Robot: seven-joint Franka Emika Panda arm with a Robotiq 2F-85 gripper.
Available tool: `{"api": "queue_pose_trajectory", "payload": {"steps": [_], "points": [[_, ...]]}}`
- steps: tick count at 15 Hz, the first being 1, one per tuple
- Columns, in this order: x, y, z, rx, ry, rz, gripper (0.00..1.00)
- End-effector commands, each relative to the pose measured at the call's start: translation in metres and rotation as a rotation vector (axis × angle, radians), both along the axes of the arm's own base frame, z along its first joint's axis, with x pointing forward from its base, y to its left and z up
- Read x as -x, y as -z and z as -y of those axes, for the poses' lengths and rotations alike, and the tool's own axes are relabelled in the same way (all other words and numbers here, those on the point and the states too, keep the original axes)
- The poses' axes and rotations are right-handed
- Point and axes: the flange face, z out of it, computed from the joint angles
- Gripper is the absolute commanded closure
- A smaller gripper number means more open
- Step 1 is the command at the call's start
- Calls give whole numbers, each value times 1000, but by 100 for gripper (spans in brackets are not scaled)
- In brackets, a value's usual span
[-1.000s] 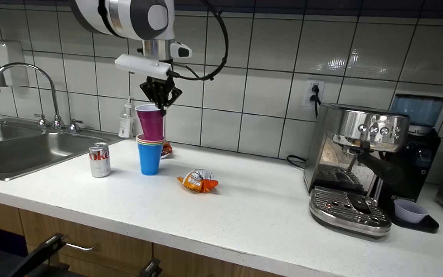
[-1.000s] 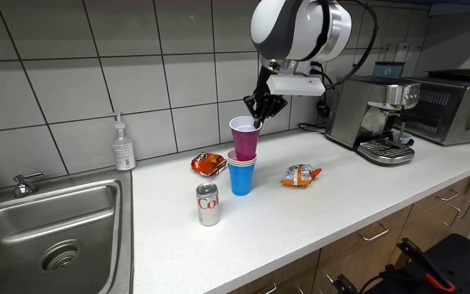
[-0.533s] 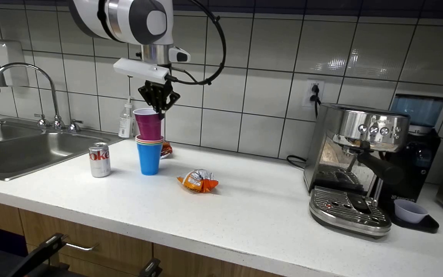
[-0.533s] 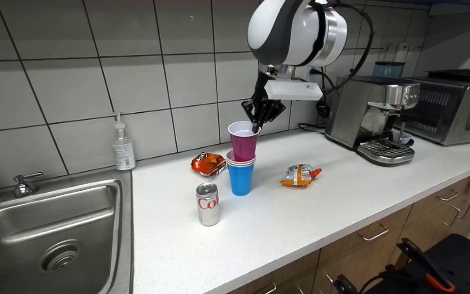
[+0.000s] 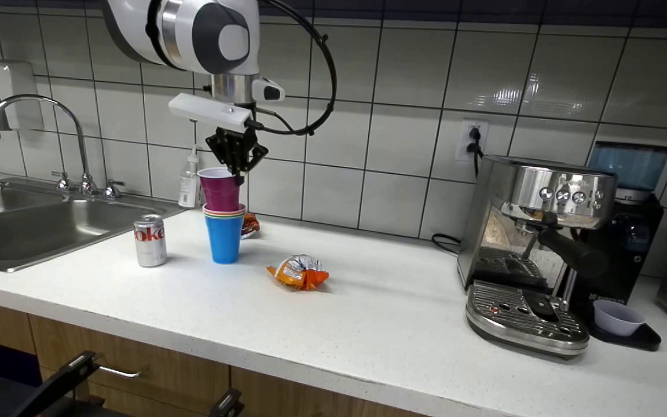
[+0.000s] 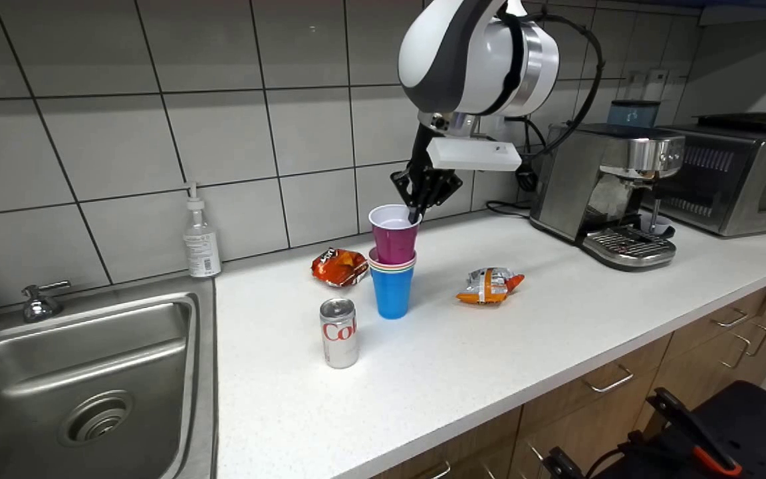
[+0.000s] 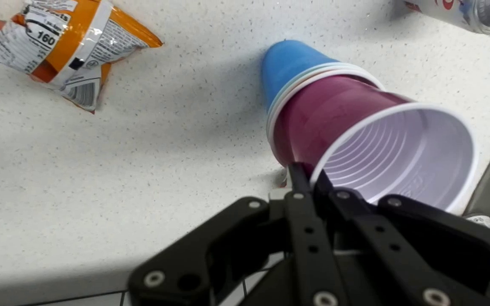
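Here, one pinched cup (image 7: 368, 140), two bags (image 6: 489, 286)

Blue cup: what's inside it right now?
Several stacked rims show at the top of the blue cup, and the lower end of the purple cup, pinched at its rim by the hand, sits within them. The purple cup's underside and anything deeper are hidden.

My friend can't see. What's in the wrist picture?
The gripper pinches a purple cup by its rim, its lower part inside a cup stack that's blue outside. An orange snack bag lies upper left, a silver can upper right.
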Motion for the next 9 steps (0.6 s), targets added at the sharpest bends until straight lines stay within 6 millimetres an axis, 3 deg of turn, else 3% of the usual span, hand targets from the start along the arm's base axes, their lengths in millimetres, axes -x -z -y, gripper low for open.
{"api": "queue_pose_trajectory", "payload": {"steps": [1,5,6,7,9], "points": [[-6,-2,-2,-13,4,-15,99],[-7,0,-2,-13,2,-20,99],[-7,1,-2,-11,1,-21,70],[-7,1,-2,-13,1,-21,69],[-8,1,-3,-12,-2,-21,55]]}}
